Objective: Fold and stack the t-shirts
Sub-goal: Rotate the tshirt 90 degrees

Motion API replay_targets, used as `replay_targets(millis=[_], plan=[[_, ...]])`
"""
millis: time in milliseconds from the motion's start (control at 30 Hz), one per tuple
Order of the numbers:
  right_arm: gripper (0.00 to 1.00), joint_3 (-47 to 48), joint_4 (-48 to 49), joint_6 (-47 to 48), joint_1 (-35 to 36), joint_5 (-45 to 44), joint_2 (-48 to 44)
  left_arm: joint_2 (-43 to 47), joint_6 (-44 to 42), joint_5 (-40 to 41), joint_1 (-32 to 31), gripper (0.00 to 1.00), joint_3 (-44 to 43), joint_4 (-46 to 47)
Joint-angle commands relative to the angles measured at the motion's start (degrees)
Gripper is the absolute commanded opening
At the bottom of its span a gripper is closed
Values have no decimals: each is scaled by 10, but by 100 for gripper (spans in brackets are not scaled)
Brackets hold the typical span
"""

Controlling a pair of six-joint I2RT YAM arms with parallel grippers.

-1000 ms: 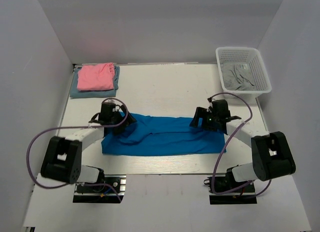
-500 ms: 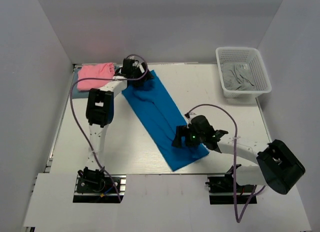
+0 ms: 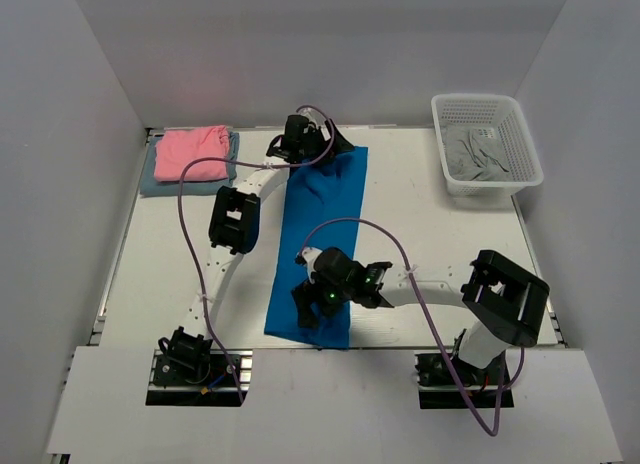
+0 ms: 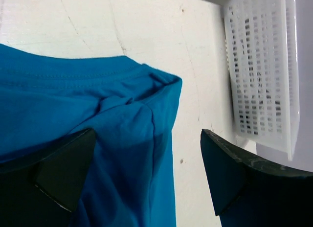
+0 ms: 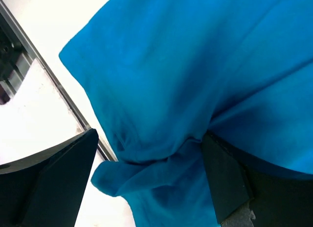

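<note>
The bright blue soft-cloth t-shirt (image 3: 322,229), folded into a long narrow strip, lies flat with its long axis running from the right gripper (image 3: 316,306) straight out to the left gripper (image 3: 322,147), one end under each. In the left wrist view the left gripper (image 4: 146,153) has its jaws wide apart, with a rumpled corner of blue cloth lying between them and no pinch to be seen. The right gripper (image 5: 149,139) is likewise spread wide over a bunched fold at the near end. Judging by this lie, the next fold goes end over end along the strip, so the end at the right gripper would travel towards the left one. The left arm is the nearer to the stack: the pink folded t-shirt (image 3: 192,152) rests on the dull grey-blue t-shirt (image 3: 150,181) well off to the left gripper's left. To its right, well apart, stands the white plastic lattice basket (image 3: 527,154) holding crumpled grey cloth (image 3: 472,154). The white table (image 3: 430,239) is smooth, its front edge close to the right gripper, and plain white walls (image 3: 300,54) close in on three sides.
</note>
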State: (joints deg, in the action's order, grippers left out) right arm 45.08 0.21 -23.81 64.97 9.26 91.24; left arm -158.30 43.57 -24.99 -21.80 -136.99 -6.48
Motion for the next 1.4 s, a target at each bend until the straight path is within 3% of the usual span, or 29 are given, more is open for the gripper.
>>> replay_targets(millis=[0, 300, 467, 533, 700, 867, 1000, 1033, 1100, 1167, 1233, 1267, 1300, 1367], plan=[[90, -6, -106, 5, 23, 18, 22, -27, 4, 98, 0, 100, 30, -56], [90, 37, -128, -4, 30, -77, -47, -39, 50, 259, 20, 100, -20, -106], [90, 33, -101, 1, 29, -90, -134, -33, 37, 291, 26, 100, -35, -88], [90, 28, -102, -7, 28, -115, -151, -15, 12, 255, 26, 100, -41, -61], [90, -16, -75, -41, 27, -98, -219, 70, -38, 256, 26, 100, -35, -51], [90, -44, -84, -63, 28, -107, -252, 215, -97, 246, 26, 100, -2, -57], [90, -70, -80, -78, 26, -147, -311, 310, -138, 223, 26, 100, 38, -108], [90, -93, -78, -92, 25, -198, -320, 327, -138, 223, 26, 100, 51, -122], [90, -111, -68, -112, 23, -229, -352, 377, -138, 213, 20, 100, 65, -194], [90, -134, -73, -148, 17, -280, -360, 424, -138, 214, 20, 100, 124, -284], [90, -134, -87, -165, 10, -296, -360, 539, -116, 214, 7, 100, 306, -294], [90, -134, -98, -171, 5, -305, -357, 589, -109, 176, 7, 100, 395, -266], [90, -132, -110, -173, 2, -308, -354, 642, -109, 148, 2, 100, 579, -170], [90, -119, -128, -181, -12, -305, -330, 791, -72, 126, -6, 100, 737, -88]])
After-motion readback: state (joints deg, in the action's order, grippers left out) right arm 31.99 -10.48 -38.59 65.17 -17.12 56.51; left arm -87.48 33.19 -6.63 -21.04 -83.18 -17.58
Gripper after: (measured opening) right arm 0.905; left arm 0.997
